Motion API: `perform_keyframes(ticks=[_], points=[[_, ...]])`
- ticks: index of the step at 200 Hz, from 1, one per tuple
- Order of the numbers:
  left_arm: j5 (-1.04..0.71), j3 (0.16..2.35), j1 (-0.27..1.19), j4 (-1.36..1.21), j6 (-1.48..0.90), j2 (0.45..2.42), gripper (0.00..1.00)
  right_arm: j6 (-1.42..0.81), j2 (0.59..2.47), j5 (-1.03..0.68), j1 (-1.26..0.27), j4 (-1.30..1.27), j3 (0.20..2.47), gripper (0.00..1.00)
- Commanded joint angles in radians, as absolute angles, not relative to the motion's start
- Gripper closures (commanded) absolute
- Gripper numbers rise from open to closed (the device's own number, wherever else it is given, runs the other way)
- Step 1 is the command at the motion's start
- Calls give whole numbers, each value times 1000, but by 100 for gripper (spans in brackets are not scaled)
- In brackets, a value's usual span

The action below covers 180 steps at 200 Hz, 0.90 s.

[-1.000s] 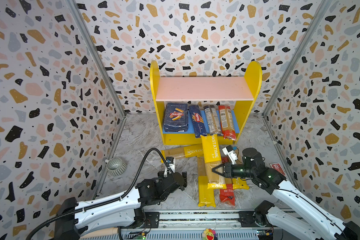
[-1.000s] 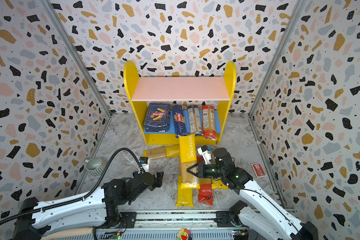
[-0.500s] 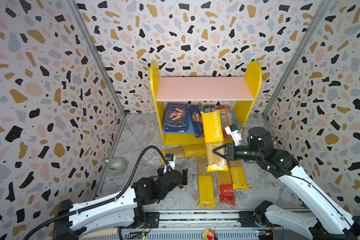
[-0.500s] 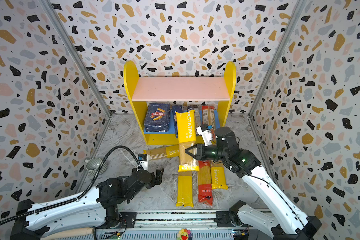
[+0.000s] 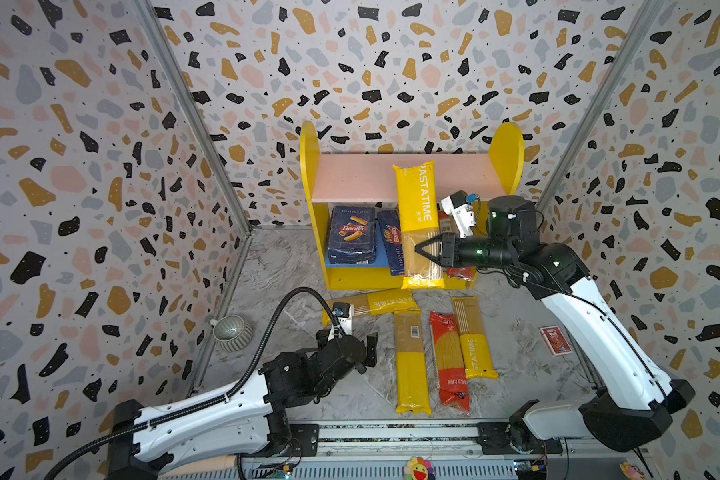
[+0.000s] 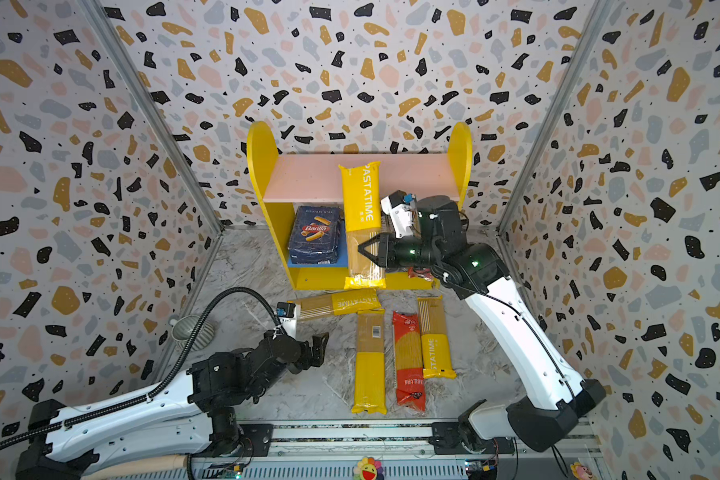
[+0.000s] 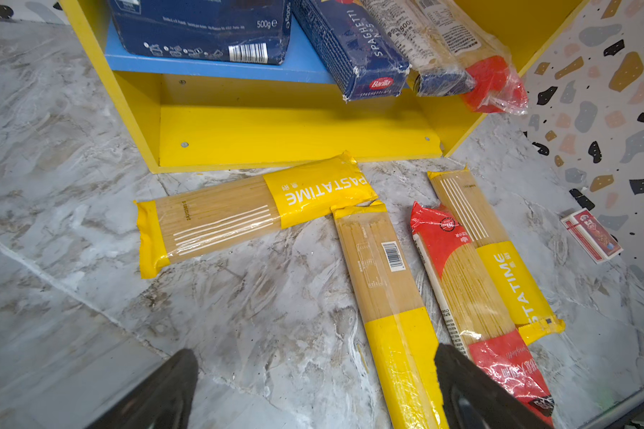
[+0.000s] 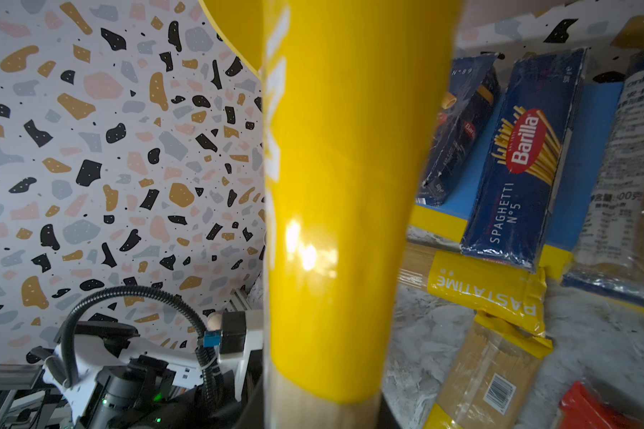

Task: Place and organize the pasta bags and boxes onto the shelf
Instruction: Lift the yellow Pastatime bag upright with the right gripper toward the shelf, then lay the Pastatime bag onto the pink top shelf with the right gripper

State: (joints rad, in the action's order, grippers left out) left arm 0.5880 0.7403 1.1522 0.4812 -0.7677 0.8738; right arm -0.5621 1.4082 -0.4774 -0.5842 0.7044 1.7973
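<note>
Right gripper (image 5: 422,251): closed on the clear middle of a yellow bag (image 5: 416,199), which hangs in the air at the front of the shelf (image 5: 310,174). The bag is upright. Its top end shows over the pink board (image 5: 350,178) and its lower end over the shelf's base. Whether it has cleared the board's front edge, I cannot tell.

Left gripper (image 7: 313,390): jaws wide apart, empty, well above the floor, well out from the shelf's front.

Shelf: pink board bare. The blue board (image 7: 209,67) is nearly full.
- rigatoni box (image 5: 352,235) at its left side
- spaghetti box (image 5: 393,243) just beside it
- clear bag (image 7: 424,41), then a red bag (image 7: 493,83) toward the right side, ends sticking out over the edge

Floor in front of the shelf: four bags.
- one yellow (image 5: 375,305) lying crosswise, near the base
- farther out, side by side and pointing at the shelf: yellow (image 5: 410,361), red (image 5: 447,357), yellow (image 5: 472,336)

Bowl (image 5: 231,332) well off the shelf's left corner. Card pack (image 5: 553,340) off its right.

Step, as I read it: carrying the fifth item to the shelf. The pink board looks like the only free space. The next move calls for lifting the lower end above that board, setting the bag in upright and square to the side panel, then letting go.
</note>
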Motion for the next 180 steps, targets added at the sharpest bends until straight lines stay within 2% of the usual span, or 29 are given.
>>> perform_keyframes(ticks=[1,40,67,91,147,166,180], points=[[634,778,1147,502,-732,866,0,-538,1446,-497,-579,573,1945,95],[646,781,1131,517,-729,831,1,-544,1682,-519,-570,589,2297,95],[648,791,1119,539,-726,809,0,-638,1859,-618,-510,541,2539,95],[652,798,1104,562,-718,797,1,-716,1927,-665,-473,423,2542,95],[629,807,1040,589,-691,788,1,-733,2014,-667,-442,350,2544,91],[609,811,1013,581,-673,798,0,-730,2029,-666,-437,350,2542,83],[591,815,994,572,-659,812,0,-730,2039,-669,-437,353,2541,72]])
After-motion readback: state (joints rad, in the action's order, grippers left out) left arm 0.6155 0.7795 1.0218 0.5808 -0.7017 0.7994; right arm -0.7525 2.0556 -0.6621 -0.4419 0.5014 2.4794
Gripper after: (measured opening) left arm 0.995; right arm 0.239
